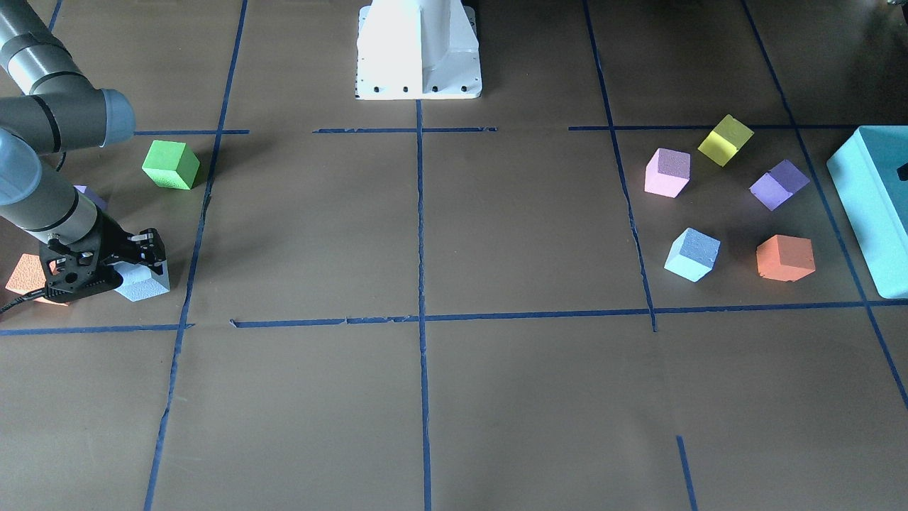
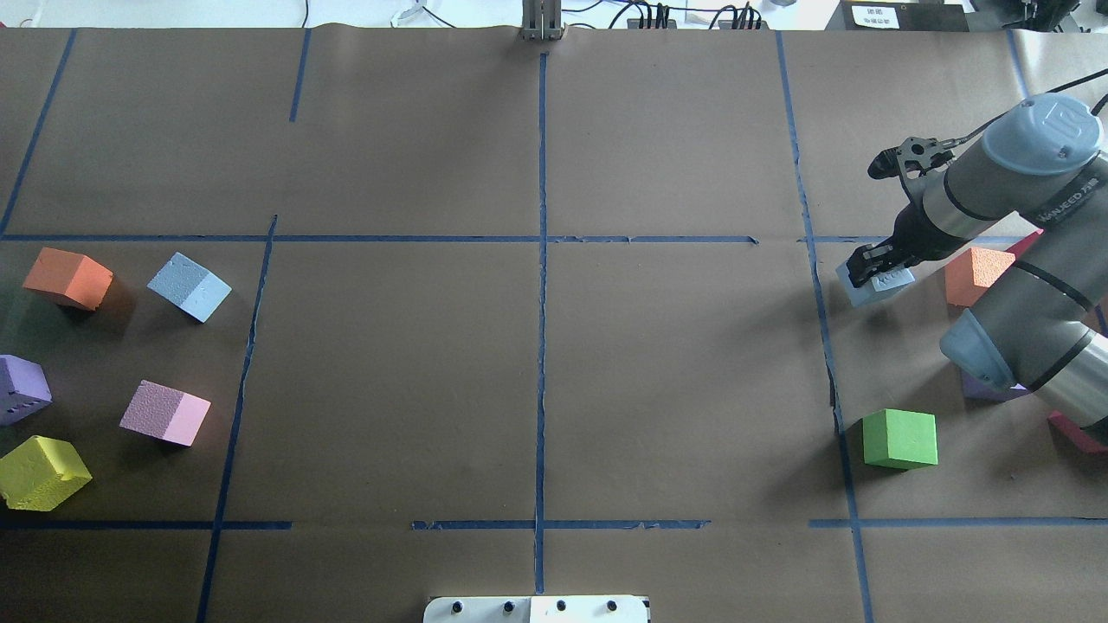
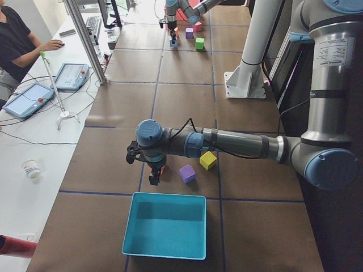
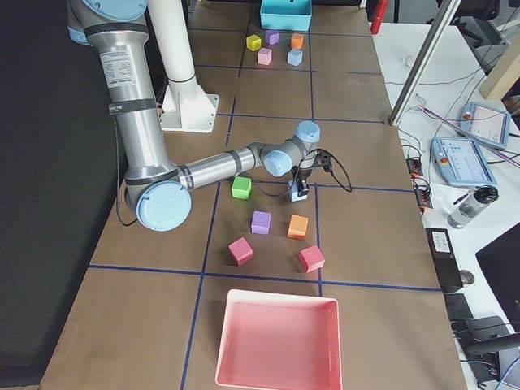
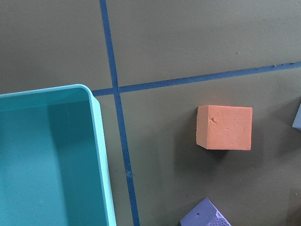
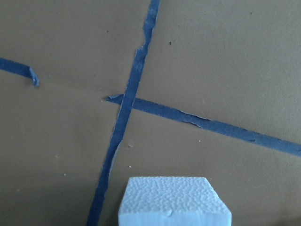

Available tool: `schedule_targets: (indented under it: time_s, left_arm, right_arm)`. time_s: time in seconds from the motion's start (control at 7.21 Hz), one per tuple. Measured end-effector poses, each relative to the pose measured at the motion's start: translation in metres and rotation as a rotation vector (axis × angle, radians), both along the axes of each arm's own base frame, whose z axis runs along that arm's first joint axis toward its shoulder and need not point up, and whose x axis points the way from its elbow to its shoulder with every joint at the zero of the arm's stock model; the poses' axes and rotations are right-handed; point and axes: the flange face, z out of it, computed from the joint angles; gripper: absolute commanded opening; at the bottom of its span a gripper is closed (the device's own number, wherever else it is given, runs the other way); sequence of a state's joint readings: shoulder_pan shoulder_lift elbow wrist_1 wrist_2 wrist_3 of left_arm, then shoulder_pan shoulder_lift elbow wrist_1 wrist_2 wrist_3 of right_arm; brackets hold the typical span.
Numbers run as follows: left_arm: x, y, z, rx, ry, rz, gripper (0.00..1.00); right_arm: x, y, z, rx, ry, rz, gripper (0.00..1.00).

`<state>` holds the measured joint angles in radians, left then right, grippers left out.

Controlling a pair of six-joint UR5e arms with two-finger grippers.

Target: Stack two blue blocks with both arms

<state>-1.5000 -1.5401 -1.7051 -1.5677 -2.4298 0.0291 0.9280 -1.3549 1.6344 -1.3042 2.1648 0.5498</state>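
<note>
One pale blue block lies at the right of the table. My right gripper stands over it with its fingers at the block's sides, closing on it; the block also shows in the front view and at the bottom of the right wrist view. The other blue block lies free at the left, also in the front view. My left gripper shows only in the left side view, above the cubes near the teal box; I cannot tell whether it is open.
Near the right arm lie a green cube, an orange cube and a pink tray. Around the free blue block lie orange, pink, purple and yellow cubes. An operator sits beside the table.
</note>
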Motion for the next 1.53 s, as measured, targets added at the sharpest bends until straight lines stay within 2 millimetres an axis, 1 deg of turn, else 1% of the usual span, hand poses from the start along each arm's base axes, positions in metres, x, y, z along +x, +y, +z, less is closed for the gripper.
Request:
schedule_targets:
  time_s: [0.14,0.28,0.42,0.55,0.69,0.83,0.97,1.11,1.25,1.39,1.53]
  left_arm:
    - [0.0,0.0,0.0,0.0,0.0,0.0,1.0]
    - [0.0,0.0,0.0,0.001,0.0,0.0,1.0]
    - [0.0,0.0,0.0,0.001,0.0,0.0,1.0]
    - [0.0,0.0,0.0,0.001,0.0,0.0,1.0]
    - [0.0,0.0,0.0,0.001,0.0,0.0,1.0]
    - [0.0,0.0,0.0,0.0,0.0,0.0,1.0]
    - [0.0,0.0,0.0,-0.001,0.0,0.001,1.0]
    - [0.001,0.0,0.001,-0.002,0.0,0.001,1.0]
    - [0.001,0.0,0.001,-0.003,0.0,0.001,1.0]
    - [0.001,0.0,0.002,-0.004,-0.001,0.001,1.0]
    - [0.001,0.0,0.003,-0.004,-0.001,0.002,1.0]
  right_arm:
    - [0.003,-0.004,-0.028,-0.018,-0.008,0.002,0.0]
    - [-0.003,-0.012,-0.07,-0.038,-0.011,0.007,0.0]
    - [-0.02,-0.018,-0.114,-0.066,-0.012,0.018,0.0]
    - [-0.049,-0.017,-0.151,-0.102,-0.015,0.036,0.0]
    - [-0.093,-0.014,-0.189,-0.144,-0.015,0.073,0.01]
    - [-0.146,-0.012,-0.227,-0.177,-0.006,0.113,0.01]
    - [-0.197,-0.009,-0.259,-0.196,0.01,0.139,0.01]
    - [-0.235,-0.004,-0.282,-0.21,0.025,0.154,0.01]
    - [-0.262,0.003,-0.298,-0.227,0.036,0.173,0.01]
    - [-0.283,0.011,-0.31,-0.247,0.04,0.201,0.01]
    - [-0.299,0.017,-0.316,-0.265,0.032,0.221,0.02]
